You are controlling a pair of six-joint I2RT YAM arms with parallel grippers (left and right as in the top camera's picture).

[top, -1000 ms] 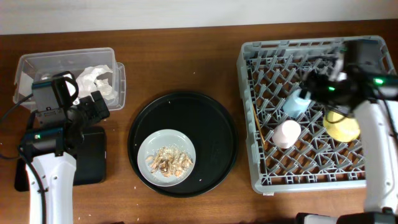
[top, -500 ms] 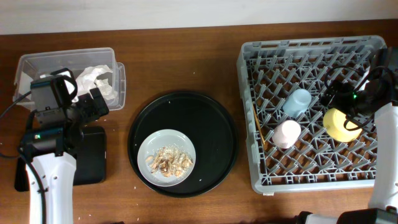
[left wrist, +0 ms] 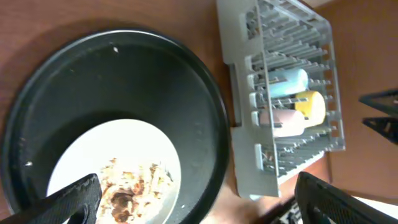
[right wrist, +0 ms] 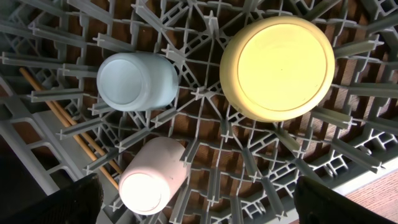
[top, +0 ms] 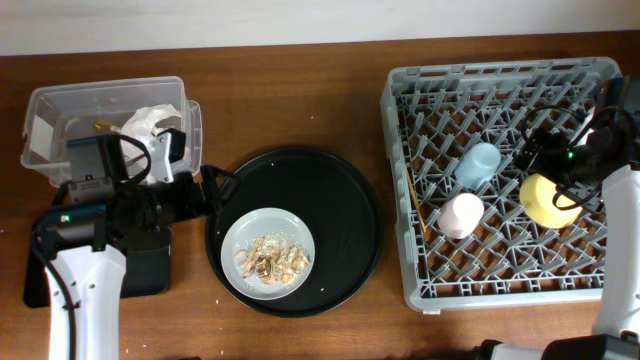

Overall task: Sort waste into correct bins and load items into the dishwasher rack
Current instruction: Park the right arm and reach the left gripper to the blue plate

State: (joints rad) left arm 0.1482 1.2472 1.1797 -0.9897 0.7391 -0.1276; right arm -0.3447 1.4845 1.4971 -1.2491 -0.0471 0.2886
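A pale grey plate (top: 290, 232) with tan food scraps (top: 268, 258) lies in the round black tray (top: 340, 180). My left gripper (top: 218, 188) hangs open over that tray's left rim, with nothing between its fingers; its wrist view shows the plate (left wrist: 93, 149) and scraps (left wrist: 134, 186) just ahead. The white wrapper (top: 150, 125) lies in the clear tub (top: 60, 105). The dishwasher rack (top: 400, 150) holds the blue cup (top: 477, 164), pink cup (top: 461, 214), yellow bowl (top: 548, 200) and chopsticks (top: 413, 205). My right gripper (top: 545, 160) hovers open above the bowl (right wrist: 277, 68).
The shallow black tray (top: 145, 265) sits under my left arm, in front of the clear tub. Bare wooden table lies between the round tray and the rack. The rack's far and near rows of pegs hold nothing.
My left arm has swung right, from above the tub and shallow tray to the round tray's left rim. My right arm drew back toward the rack's right side, then held still.
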